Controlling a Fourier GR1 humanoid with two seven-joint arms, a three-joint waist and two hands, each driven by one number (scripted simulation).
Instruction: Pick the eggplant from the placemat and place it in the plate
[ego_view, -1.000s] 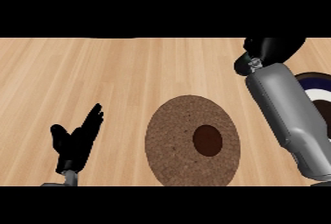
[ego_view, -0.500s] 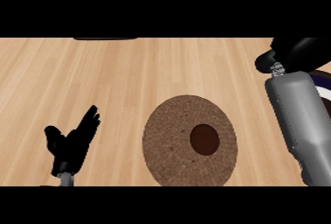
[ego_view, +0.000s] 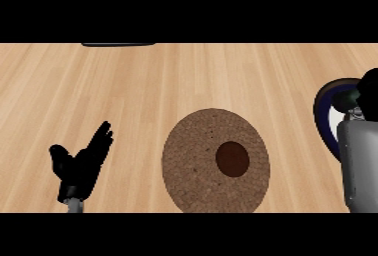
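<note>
Eggplant (ego_view: 232, 158) in right hand (ego_view: 367, 95) (grip hidden) over plate (ego_view: 325, 112); left hand (ego_view: 81, 162) open, resting.

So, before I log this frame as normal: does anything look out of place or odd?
Nothing stands out. The eggplant is in the right hand, the plate sits at the right edge under the right hand, and the left hand rests open.

I can read no text, label, number or sign on anything in front of me here.
</note>
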